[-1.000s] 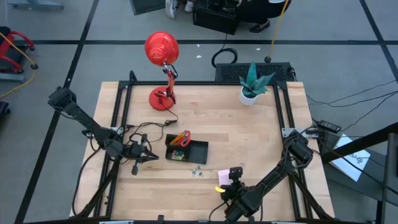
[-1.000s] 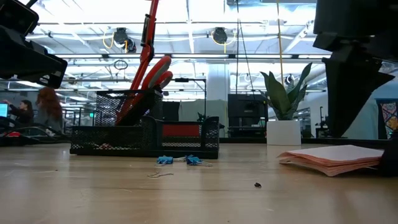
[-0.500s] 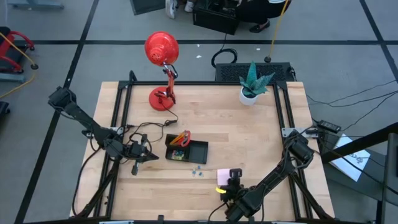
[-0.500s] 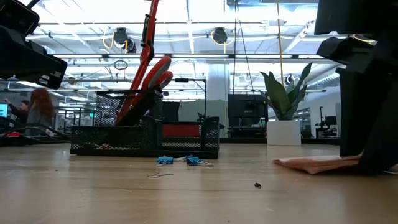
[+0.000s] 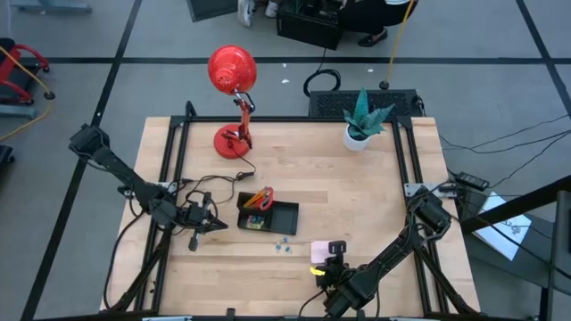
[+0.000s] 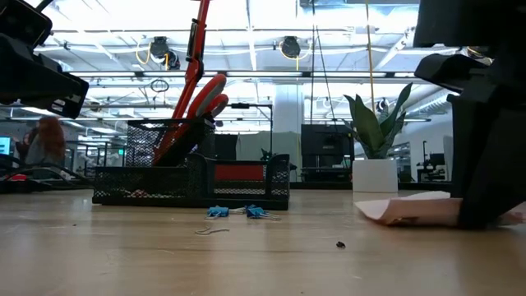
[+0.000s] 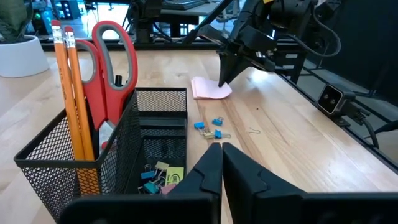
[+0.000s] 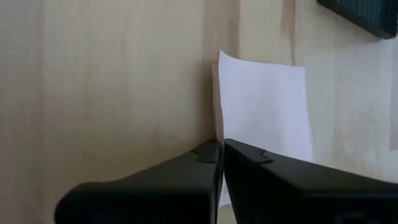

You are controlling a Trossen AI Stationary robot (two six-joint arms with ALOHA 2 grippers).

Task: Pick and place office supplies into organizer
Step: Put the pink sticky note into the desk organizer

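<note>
Two arms were in my views, and I checked each pose first. My right arm reached in from the middle of the bench's right side, folded low, its end effector (image 5: 332, 259) pointed down with the tips at the near edge of the pink sticky pad (image 5: 323, 248). Through the right wrist camera I saw its two dark fingers (image 8: 186, 168) pressed together, clenched at the edge of the pad's flat square sheets (image 8: 261, 106); I could not tell whether any sheet was pinched between them. At bench height, the pad (image 6: 407, 210) lay with its front edge curled slightly upward beside that dark end effector (image 6: 485, 164).

My left arm stretched in from the far left corner, elbow bent, its end effector (image 5: 212, 223) hanging level just left of the organizer (image 5: 284, 217). Its fingers (image 7: 208, 171) met at the tips, clenched on nothing that I could see.

The organizer was black wire mesh, rectangular, with a taller cup section at one end and a low open tray at the other. In the cup stood two orange pencils (image 7: 69, 93) with pink erasers and scissors (image 7: 115, 62) with glossy red loop handles lined in grey. On the tray floor lay a few small clips and a yellow piece (image 7: 175, 175).

Several tiny blue clips (image 5: 284, 242) sat on the pale wood grain between the organizer and the pad, with a bent wire paper clip (image 6: 212, 231) just in front of them.
</note>
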